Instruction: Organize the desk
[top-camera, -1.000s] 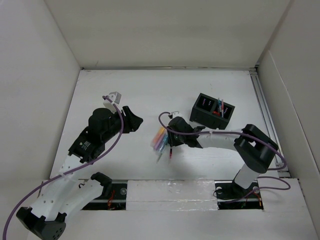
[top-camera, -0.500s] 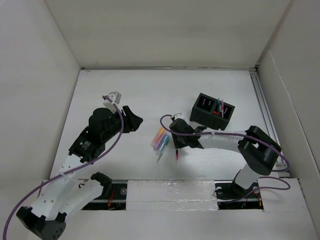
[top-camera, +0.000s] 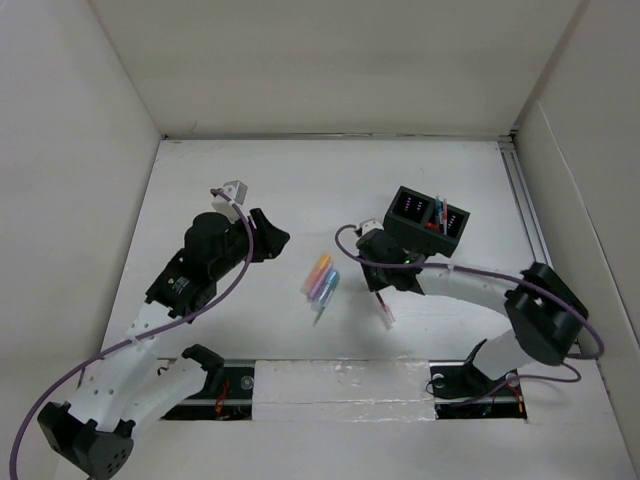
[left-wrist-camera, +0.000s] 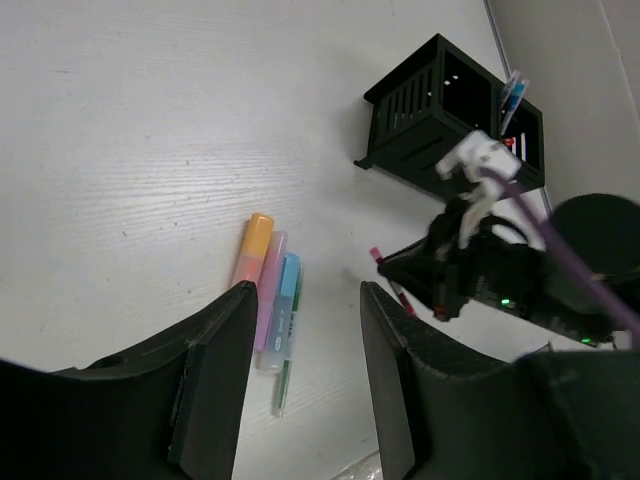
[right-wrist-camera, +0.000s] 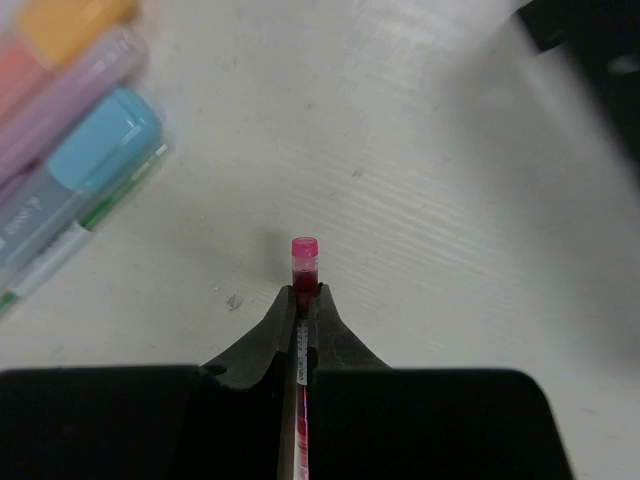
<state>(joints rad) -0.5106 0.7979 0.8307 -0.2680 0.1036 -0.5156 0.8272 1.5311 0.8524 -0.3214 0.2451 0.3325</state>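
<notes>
White matte desk (top-camera: 300, 180), white wall panels (top-camera: 330, 60)

A robotics lab test cell

The white surface (top-camera: 250, 190) is closed on three sides by plain white panels (top-camera: 330, 60), and a metal rail (top-camera: 527, 215) runs along its right edge. The left arm (top-camera: 130, 370) and the right arm (top-camera: 470, 288), both white and black robot arms, are bolted at the near edge. Purple cables (left-wrist-camera: 540, 232) run along them. This is a built enclosure with machines, not a furnished room.
</notes>
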